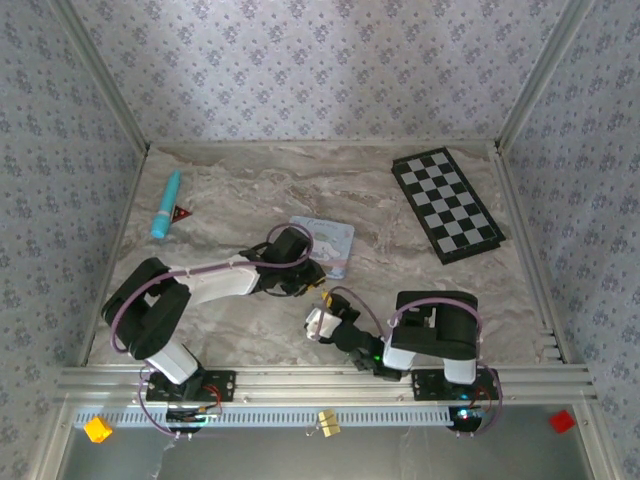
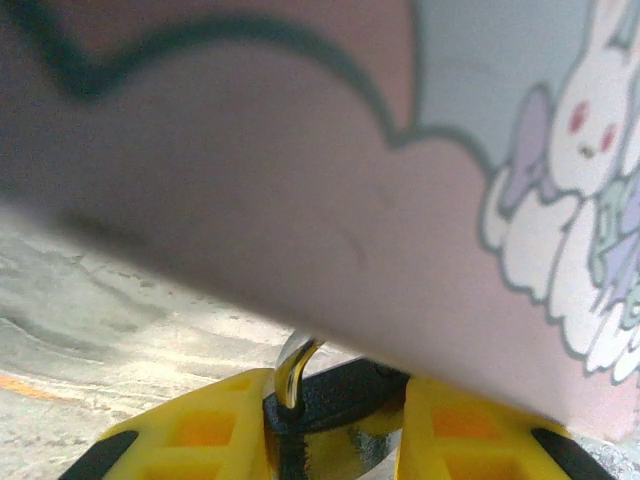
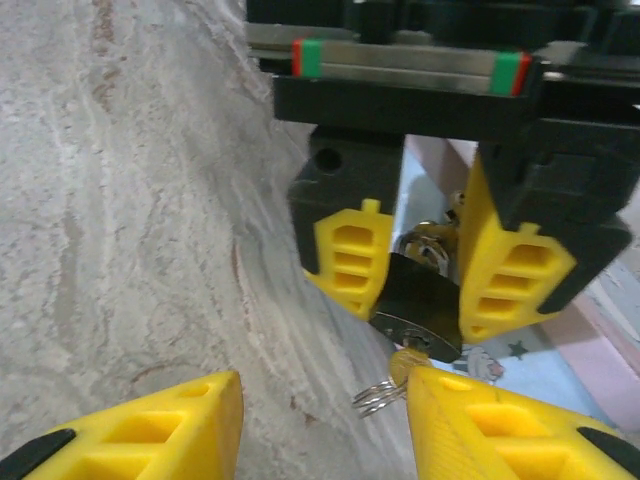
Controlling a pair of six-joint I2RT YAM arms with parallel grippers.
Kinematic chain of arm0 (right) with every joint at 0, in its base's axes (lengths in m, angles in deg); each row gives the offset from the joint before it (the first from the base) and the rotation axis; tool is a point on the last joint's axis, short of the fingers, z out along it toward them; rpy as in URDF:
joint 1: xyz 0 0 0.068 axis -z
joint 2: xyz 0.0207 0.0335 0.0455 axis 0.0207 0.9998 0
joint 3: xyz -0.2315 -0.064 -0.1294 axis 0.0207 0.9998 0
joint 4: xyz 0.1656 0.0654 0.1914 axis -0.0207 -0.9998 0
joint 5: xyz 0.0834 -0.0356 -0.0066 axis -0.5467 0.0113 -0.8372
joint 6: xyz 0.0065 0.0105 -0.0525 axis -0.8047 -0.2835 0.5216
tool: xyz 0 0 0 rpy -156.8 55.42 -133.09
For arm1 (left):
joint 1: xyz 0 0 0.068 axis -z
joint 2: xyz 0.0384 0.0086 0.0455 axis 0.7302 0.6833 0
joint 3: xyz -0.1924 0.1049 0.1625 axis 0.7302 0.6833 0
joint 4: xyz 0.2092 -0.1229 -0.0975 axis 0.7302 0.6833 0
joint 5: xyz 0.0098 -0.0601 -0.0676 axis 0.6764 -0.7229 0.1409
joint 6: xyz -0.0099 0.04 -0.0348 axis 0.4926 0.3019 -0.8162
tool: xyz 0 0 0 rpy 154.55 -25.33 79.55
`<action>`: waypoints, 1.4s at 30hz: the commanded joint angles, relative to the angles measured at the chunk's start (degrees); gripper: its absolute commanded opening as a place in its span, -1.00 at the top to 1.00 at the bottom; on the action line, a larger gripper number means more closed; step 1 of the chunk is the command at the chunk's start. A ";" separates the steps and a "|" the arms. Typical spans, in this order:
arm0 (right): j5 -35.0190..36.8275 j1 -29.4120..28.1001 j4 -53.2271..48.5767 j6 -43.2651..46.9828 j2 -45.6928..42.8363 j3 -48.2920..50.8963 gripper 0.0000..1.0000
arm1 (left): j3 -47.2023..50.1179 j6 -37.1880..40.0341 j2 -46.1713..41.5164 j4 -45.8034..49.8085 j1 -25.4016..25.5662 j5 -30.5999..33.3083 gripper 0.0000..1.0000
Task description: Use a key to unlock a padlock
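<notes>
Padlock [image 3: 415, 295], small and black, is clamped between the two yellow fingers of the left gripper [image 2: 335, 445], which holds it just above the marble-patterned table [image 3: 120, 200], close beside the pale blue tin with cartoon rabbit print [image 1: 325, 243]. In the left wrist view the silvery shackle [image 2: 293, 370] rises from the black body and curves toward the tin, which is very near to the camera and blurred there. In the right wrist view a small brass-coloured key [image 3: 408, 362] sits in the underside of the lock, and a thin wire ring [image 3: 375, 397] hangs from it. The right gripper [image 3: 325, 430] is just in front of the lock with its jaws parted and nothing between them; the key ring is just beside one of its fingers, and I cannot tell if they touch. Far from both arms a folded chessboard [image 1: 445, 203] lies at the right back corner, and a teal stick [image 1: 166, 205] with a small red triangle piece [image 1: 182, 212] lies at the left.
</notes>
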 commanded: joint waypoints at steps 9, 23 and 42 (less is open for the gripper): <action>-2.39 3.86 1.40 -0.08 0.73 -0.86 0.16 | -0.29 -0.09 -5.87 1.99 -1.13 -2.20 1.00; -3.39 6.68 2.63 0.41 0.84 -2.20 0.47 | -0.20 0.57 -5.84 2.77 -1.44 -3.29 1.00; -4.26 6.00 3.15 -0.53 -1.19 -1.73 0.21 | -1.21 1.04 -5.21 3.91 -1.44 -2.60 1.00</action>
